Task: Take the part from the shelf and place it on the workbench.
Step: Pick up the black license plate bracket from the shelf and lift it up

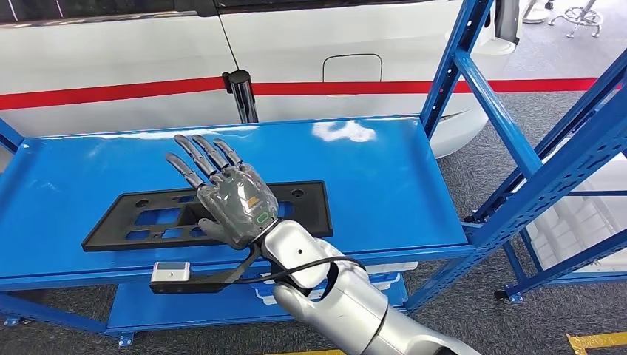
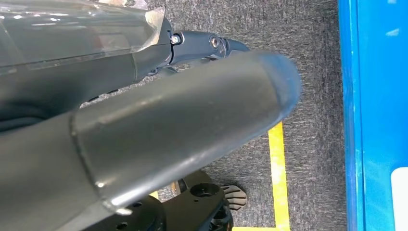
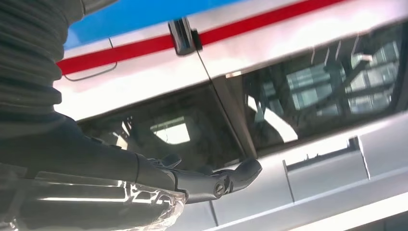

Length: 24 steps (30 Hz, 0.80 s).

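The part (image 1: 307,211) is a flat black plastic panel with cut-outs, lying on the blue shelf (image 1: 384,170) near its front edge. My right hand (image 1: 229,196) is stretched out above the panel's middle with its fingers straight and apart, holding nothing; whether the palm touches the panel I cannot tell. In the right wrist view the same hand (image 3: 144,183) shows extended dark fingers against a car's window. My left hand (image 2: 159,125) hangs beside the shelf's blue edge (image 2: 373,115) over grey carpet, thumb and fingers straight, holding nothing.
A white car behind a red barrier belt stands right behind the shelf. Blue uprights and braces of the rack (image 1: 517,148) rise at the right, with a white crate (image 1: 584,222) beyond them. A lower shelf (image 1: 177,307) sits beneath. Yellow tape (image 2: 278,173) marks the carpet.
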Motion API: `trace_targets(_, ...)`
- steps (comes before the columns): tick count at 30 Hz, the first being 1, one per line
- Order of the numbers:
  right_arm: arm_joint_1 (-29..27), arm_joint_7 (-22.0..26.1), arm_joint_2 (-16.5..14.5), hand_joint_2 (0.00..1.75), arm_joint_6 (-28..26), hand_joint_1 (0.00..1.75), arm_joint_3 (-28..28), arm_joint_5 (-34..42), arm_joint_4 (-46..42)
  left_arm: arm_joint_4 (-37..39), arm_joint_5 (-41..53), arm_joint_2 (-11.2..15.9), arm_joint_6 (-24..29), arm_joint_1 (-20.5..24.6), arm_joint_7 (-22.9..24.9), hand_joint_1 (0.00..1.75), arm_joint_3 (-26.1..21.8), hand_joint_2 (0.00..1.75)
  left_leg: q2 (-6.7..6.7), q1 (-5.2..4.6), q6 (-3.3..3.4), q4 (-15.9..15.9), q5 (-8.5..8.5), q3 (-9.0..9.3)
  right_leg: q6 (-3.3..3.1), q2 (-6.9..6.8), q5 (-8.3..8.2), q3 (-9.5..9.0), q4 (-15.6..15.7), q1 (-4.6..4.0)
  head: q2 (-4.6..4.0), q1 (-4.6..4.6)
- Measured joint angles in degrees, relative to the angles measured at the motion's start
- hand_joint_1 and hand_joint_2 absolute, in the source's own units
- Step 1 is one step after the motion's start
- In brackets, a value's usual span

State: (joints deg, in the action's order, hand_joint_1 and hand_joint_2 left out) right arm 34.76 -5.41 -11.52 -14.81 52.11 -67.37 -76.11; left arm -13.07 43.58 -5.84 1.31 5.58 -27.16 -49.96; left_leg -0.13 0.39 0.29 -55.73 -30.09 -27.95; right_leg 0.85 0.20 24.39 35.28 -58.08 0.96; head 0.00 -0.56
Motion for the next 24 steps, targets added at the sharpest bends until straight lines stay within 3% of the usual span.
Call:
trace_targets(10, -5.83, 1.67, 3.56, 1.75, 3.73, 0.00, -2.16, 0.10, -10.76, 0.00, 0.10, 0.02, 0.05, -0.43, -0.31, 0.00, 0.04, 0.00, 0.01, 0.00, 0.00, 0.00, -0.02, -0.03, 0.00, 0.00, 0.00, -0.01, 0.01, 0.00, -0.01, -0.01)
trace_targets(24, -8.37, -0.50, 4.88, 1.75, 5.80, 0.00, -1.66, -1.39, -7.11, 0.00, 1.23, 0.67, -0.19, -0.39, 0.54, 0.00, 1.57, 0.00, 0.01, 0.01, -0.01, 0.01, -0.02, -0.03, 0.00, 0.00, 0.00, -0.01, 0.01, 0.00, -0.01, -0.01)
